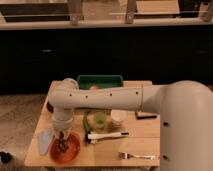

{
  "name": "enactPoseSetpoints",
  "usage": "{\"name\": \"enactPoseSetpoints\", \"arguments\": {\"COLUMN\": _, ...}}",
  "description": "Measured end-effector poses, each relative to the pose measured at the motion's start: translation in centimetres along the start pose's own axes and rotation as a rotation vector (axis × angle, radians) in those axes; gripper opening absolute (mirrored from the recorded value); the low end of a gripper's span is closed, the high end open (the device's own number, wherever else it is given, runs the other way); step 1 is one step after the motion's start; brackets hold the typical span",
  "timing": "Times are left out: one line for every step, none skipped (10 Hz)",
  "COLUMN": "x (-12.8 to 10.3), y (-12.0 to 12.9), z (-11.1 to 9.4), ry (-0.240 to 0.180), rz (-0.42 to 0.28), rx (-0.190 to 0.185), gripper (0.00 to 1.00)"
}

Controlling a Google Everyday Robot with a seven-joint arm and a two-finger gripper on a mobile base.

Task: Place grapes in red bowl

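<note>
End effector point(62, 136) hangs slightly tilted over the red bowl point(65, 148) at front-left of the table point(142, 147). Dark cluster, the grapes point(62, 145), sits right under the tips, approx at bowl centre; fingers still grip it; can't tell whether grapes rest on the bowl floor. Key relation: grapes directly below end effector, vertical line, no sideways offset, so the next move is prob. just release and lift w/o lateral shift. Only one arm, reaching across from the right. Elsewhere: green bin point(100, 80) at back, brush point(106, 135) and fork point(136, 156) to the right, well apart from bowl.
</note>
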Motion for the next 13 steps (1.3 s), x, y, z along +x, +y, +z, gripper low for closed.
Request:
{"name": "enactPoseSetpoints", "arguments": {"x": -0.1, "y": 0.0, "z": 0.3, "ry": -0.021, "rz": -0.011, "rx": -0.005, "gripper": 0.0}}
{"name": "enactPoseSetpoints", "arguments": {"x": -0.2, "y": -0.1, "z": 0.5, "ry": -0.036, "rz": -0.024, "rx": -0.008, "gripper": 0.01}}
{"name": "enactPoseSetpoints", "arguments": {"x": -0.2, "y": 0.0, "z": 0.7, "ry": -0.053, "rz": -0.047, "rx": -0.014, "gripper": 0.06}}
{"name": "enactPoseSetpoints", "arguments": {"x": -0.3, "y": 0.0, "z": 0.9, "ry": -0.067, "rz": -0.082, "rx": -0.012, "gripper": 0.17}}
{"name": "enactPoseSetpoints", "arguments": {"x": -0.3, "y": 0.1, "z": 0.9, "ry": -0.075, "rz": -0.105, "rx": -0.013, "gripper": 0.25}}
{"name": "enactPoseSetpoints", "arguments": {"x": -0.3, "y": 0.1, "z": 1.0, "ry": -0.087, "rz": -0.139, "rx": -0.006, "gripper": 0.36}}
{"name": "enactPoseSetpoints", "arguments": {"x": -0.3, "y": 0.0, "z": 1.1, "ry": -0.101, "rz": -0.172, "rx": -0.001, "gripper": 0.48}}
{"name": "enactPoseSetpoints", "arguments": {"x": -0.3, "y": 0.0, "z": 1.2, "ry": -0.11, "rz": -0.193, "rx": -0.003, "gripper": 0.58}}
{"name": "enactPoseSetpoints", "arguments": {"x": -0.3, "y": 0.0, "z": 1.4, "ry": -0.119, "rz": -0.214, "rx": -0.005, "gripper": 0.68}}
{"name": "enactPoseSetpoints", "arguments": {"x": -0.4, "y": -0.2, "z": 1.5, "ry": -0.124, "rz": -0.228, "rx": -0.005, "gripper": 0.75}}
{"name": "enactPoseSetpoints", "arguments": {"x": -0.4, "y": -0.2, "z": 1.5, "ry": -0.128, "rz": -0.238, "rx": -0.008, "gripper": 0.78}}
{"name": "enactPoseSetpoints", "arguments": {"x": -0.3, "y": -0.1, "z": 1.5, "ry": -0.129, "rz": -0.243, "rx": -0.01, "gripper": 0.78}}
{"name": "enactPoseSetpoints", "arguments": {"x": -0.3, "y": -0.1, "z": 1.5, "ry": -0.13, "rz": -0.246, "rx": -0.011, "gripper": 0.78}}
